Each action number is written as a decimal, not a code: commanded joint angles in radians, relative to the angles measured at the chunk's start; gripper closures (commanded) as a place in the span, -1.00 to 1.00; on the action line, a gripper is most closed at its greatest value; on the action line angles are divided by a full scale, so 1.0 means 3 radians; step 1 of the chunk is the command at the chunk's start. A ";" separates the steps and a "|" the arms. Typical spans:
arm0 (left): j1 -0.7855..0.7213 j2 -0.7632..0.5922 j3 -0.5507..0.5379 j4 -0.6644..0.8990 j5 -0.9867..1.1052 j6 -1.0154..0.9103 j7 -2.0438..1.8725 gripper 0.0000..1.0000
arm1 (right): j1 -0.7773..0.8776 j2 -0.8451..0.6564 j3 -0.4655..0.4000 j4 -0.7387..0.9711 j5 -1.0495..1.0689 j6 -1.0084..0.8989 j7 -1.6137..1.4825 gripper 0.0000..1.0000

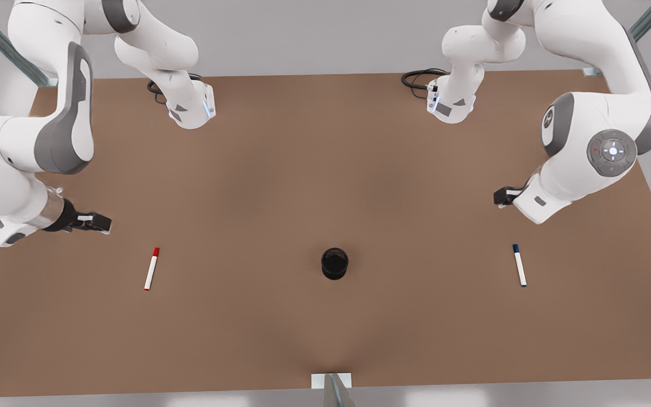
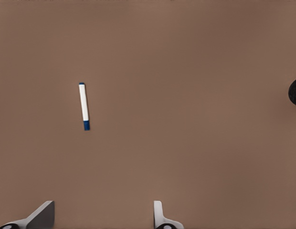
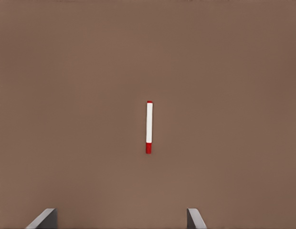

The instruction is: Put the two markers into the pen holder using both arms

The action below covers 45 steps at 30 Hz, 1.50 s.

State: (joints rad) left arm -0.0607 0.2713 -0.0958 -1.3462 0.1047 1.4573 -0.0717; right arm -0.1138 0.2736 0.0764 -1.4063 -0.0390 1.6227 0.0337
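The left tool [image 1: 500, 196] hangs above the table [image 1: 325, 169] at the front view's right, fingers [image 2: 160, 217] spread wide and empty, with the blue marker [image 1: 520, 265] lying flat just beyond it. The right tool [image 1: 99, 222] hangs at the front view's left, likewise wide open and empty, near the red marker [image 1: 151, 268].

Both markers are thin white barrels with a coloured cap and a coloured end. They should prove light, rigid and smooth, so they may roll or slip. The recommended grasp is across the mid-barrel, fingers square to the long axis, which keeps the marker balanced when tipped upright.

The pen holder [image 1: 334, 263], a small black cup, stands upright between the markers, well apart from each. Being light, it may topple if a marker strikes its rim.
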 commanded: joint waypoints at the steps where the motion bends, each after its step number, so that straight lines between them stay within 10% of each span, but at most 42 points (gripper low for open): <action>1: 0.0018 0.0016 0.0007 -0.0002 -0.0058 0.0138 -0.0042 -1.00 | 0.0001 0.0029 0.0001 -0.0001 -0.0044 0.0272 0.0041 -1.00; 9: 0.0141 0.0594 0.0769 -0.0999 -0.0482 0.2541 0.0970 -1.00 | 0.0052 0.1000 0.0022 -0.0364 -0.0023 0.1473 0.0092 -1.00; 21: 0.0402 0.1499 0.0805 -0.0841 -0.0824 0.3400 0.1696 -1.00 | -0.0019 0.1639 -0.0019 -0.0425 -0.0074 0.1745 0.0317 -0.98; 29: 0.0397 0.1749 0.0780 -0.0784 -0.0840 0.3590 0.1686 -1.00 | -0.0081 0.1701 -0.0019 -0.0497 -0.0305 0.1847 0.0307 -0.52; 35: 0.0397 0.1801 0.0759 -0.0759 -0.0937 0.3595 0.1686 -0.28 | -0.0111 0.1726 -0.0019 -0.0502 -0.0305 0.1878 0.0302 -0.12; 45: 0.0407 0.1852 0.0754 -0.0759 -0.1003 0.3595 0.1686 0.01 | -0.0091 0.1788 0.0006 -0.0497 -0.0294 0.1888 0.0312 0.06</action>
State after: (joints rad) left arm 0.0612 0.8278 0.1303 -1.5743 -0.1870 2.5317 0.3680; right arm -0.1417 0.8101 0.0780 -1.5559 -0.1241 2.1852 0.1135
